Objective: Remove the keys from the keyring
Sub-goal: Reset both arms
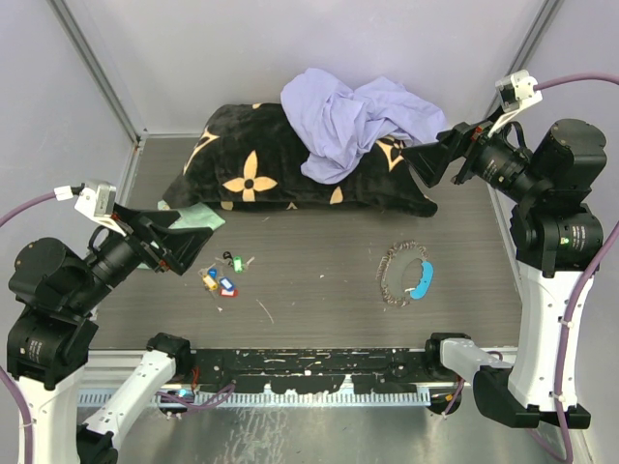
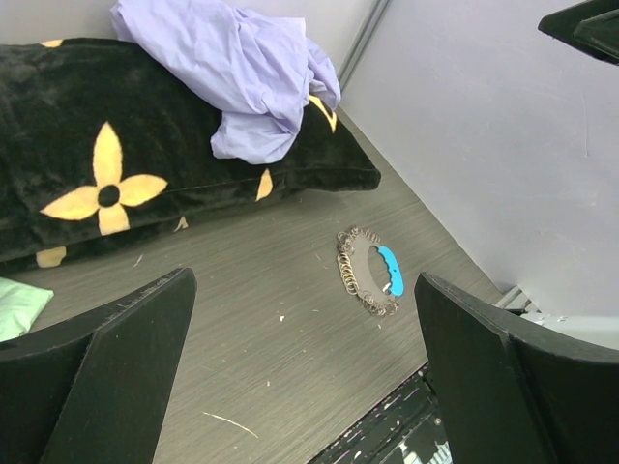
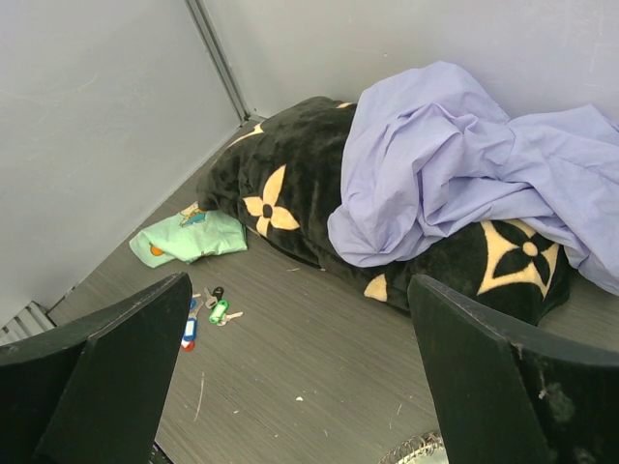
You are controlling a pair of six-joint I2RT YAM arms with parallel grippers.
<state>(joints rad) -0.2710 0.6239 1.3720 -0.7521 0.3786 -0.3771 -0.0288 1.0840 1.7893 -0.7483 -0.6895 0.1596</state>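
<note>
The keyring, a loop of silver chain with a light-blue crescent piece, lies flat on the grey table right of centre. It also shows in the left wrist view. The keys, tiny with green, blue, yellow and red tags, lie loose in a small cluster on the table left of centre, apart from the chain; the right wrist view shows them too. My left gripper is open and empty, raised left of the keys. My right gripper is open and empty, raised at the back right.
A black cushion with yellow flower marks lies across the back, with a crumpled lilac cloth on it. A mint-green cloth lies by the cushion's left end. Grey walls close in the left, right and back.
</note>
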